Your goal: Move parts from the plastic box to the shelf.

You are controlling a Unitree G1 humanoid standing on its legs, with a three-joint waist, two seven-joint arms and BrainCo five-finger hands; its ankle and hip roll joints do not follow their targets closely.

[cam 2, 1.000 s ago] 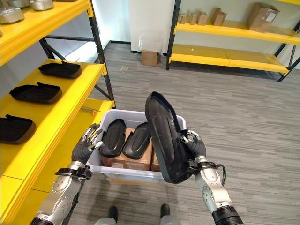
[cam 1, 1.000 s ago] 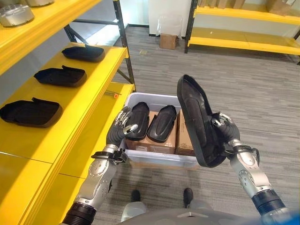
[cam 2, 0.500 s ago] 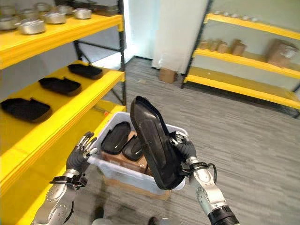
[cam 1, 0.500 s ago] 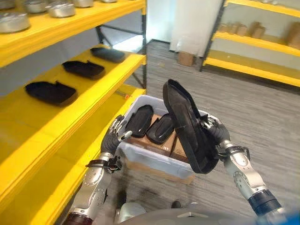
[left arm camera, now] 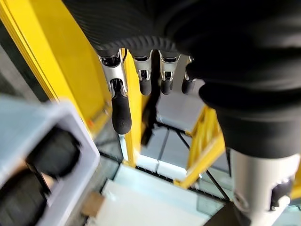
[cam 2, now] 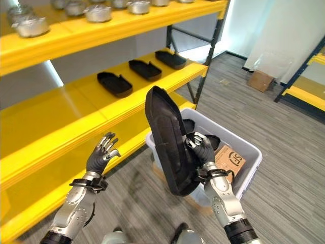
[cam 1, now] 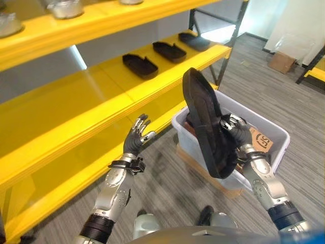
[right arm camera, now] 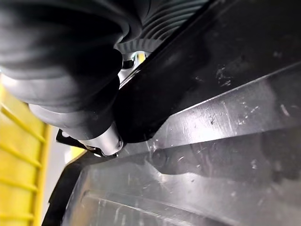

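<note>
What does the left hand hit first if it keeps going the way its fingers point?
Probably the yellow shelf: the open left hand points up and forward at its edge, holding nothing. Depth is unclear, so the fingers might pass above the edge.

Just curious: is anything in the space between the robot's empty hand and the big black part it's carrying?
Nothing lies between the left hand and the black part held by the right hand; the right eye view shows grey carpet floor below that gap.

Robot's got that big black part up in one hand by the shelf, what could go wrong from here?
The black part is long, held upright near the middle of its long side by the right hand alone, so it might tip or slip. Swinging it over, it could clip the yellow shelf edge. The left hand is open, not supporting it.
</note>
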